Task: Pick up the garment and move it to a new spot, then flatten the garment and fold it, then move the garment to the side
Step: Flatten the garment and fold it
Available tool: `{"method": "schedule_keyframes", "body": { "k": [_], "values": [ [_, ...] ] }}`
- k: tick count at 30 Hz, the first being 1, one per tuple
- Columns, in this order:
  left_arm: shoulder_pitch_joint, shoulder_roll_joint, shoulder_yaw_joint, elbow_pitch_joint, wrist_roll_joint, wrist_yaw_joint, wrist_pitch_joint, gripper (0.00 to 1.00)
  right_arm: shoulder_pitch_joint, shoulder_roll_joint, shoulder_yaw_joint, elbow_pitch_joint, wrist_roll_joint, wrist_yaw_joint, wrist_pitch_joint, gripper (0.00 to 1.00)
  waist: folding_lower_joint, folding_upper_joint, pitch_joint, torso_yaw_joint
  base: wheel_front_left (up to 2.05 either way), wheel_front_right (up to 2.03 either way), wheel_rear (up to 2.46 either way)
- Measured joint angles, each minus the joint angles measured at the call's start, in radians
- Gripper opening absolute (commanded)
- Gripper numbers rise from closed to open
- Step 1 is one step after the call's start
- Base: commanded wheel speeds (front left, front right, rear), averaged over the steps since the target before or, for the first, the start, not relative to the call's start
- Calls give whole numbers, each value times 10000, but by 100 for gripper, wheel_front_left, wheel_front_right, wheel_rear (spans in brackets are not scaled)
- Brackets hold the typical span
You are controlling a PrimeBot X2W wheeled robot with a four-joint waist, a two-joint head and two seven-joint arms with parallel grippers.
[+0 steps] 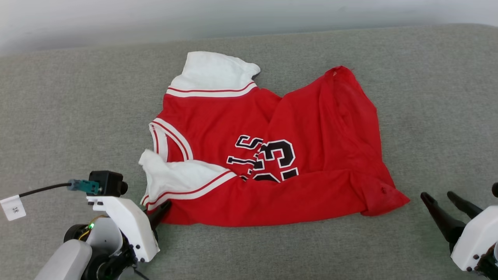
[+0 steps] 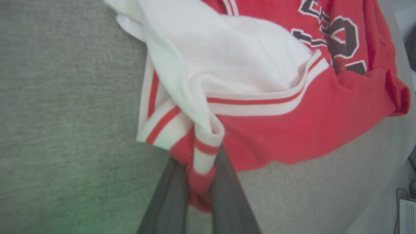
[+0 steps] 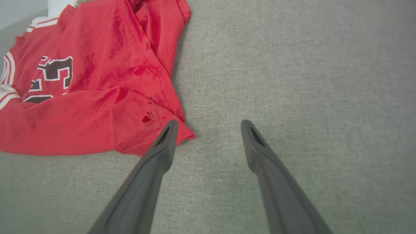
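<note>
The garment (image 1: pixel 311 128) is a red jersey with white sleeve panels, striped trim and a black-and-white number. It lies crumpled and partly folded over itself in the middle of the grey fabric surface (image 1: pixel 78 116). My left gripper (image 1: pixel 162 209) is at its near-left corner. In the left wrist view the left gripper (image 2: pixel 202 162) is shut on the garment (image 2: pixel 292 123), with striped trim and red cloth pinched between the fingers. My right gripper (image 1: pixel 437 196) stands open just right of the garment's near-right corner. In the right wrist view the right gripper (image 3: pixel 209 123) is empty beside the garment (image 3: pixel 97 81).
A pale wall (image 1: pixel 233 15) runs along the far edge of the surface. A cable with a white tag (image 1: pixel 13 207) hangs off my left wrist camera (image 1: pixel 107 182). Bare grey surface lies left, right and in front of the garment.
</note>
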Motion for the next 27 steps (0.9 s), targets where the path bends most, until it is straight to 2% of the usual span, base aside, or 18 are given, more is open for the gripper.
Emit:
{"method": "schedule_keyframes", "body": {
  "k": [5,9,16,21,22,23,24,27],
  "values": [
    [1,73,21,-757,251,140,-188,0,-496,-242,127,115,499,0,2251,100,1,0,104,260,0,0,0],
    [-4,115,-17,-1375,410,276,-238,0,-1004,-320,614,134,491,0,3108,100,1,0,266,498,0,0,0],
    [-62,123,-84,-1918,546,458,-196,0,-1831,-360,1473,941,288,0,3204,100,1,0,695,763,0,0,0],
    [-105,77,-121,-1921,589,481,-247,0,-2373,-405,1921,1747,546,0,3030,100,0,0,924,854,0,0,0],
    [-114,71,-125,-1906,591,479,-255,0,-2439,-437,2002,1864,600,0,3041,96,0,0,948,864,0,0,0],
    [-114,65,-128,-1871,591,477,-290,0,-2513,-437,2038,1979,757,0,3070,21,0,0,957,866,0,0,0],
    [-115,52,-132,-1852,589,472,-299,0,-2586,-462,2088,2067,846,0,3083,0,1,0,960,866,0,0,0],
    [-114,17,-127,-1791,560,422,-382,0,-2717,-554,2253,2188,1011,0,3043,0,0,0,925,854,0,0,0]
  ]
}}
